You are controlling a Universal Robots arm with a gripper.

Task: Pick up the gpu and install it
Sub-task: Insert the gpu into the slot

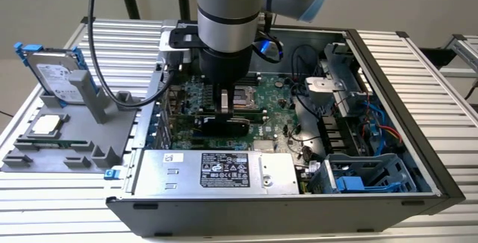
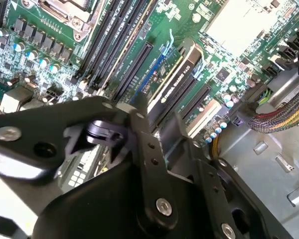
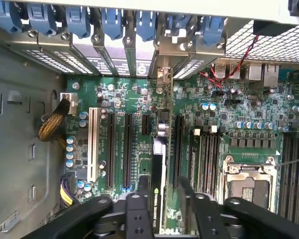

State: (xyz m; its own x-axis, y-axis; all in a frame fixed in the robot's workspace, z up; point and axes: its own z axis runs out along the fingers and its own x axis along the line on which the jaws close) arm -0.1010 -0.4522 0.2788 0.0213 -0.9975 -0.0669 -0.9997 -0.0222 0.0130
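Note:
The gpu stands on edge inside the open computer case, low against the green motherboard. In both wrist views the gpu lies along a long black slot, its silver bracket toward the rear slot openings. I cannot tell whether it is fully seated. My gripper hangs straight above it. In the first wrist view the gripper straddles the card, with a gap on one side between a finger and the card, so it looks open.
A power supply fills the case's near side, with a blue drive cage and cables at the exterior view's right. Outside, on the left, a grey fixture holds a hard drive and a CPU chip.

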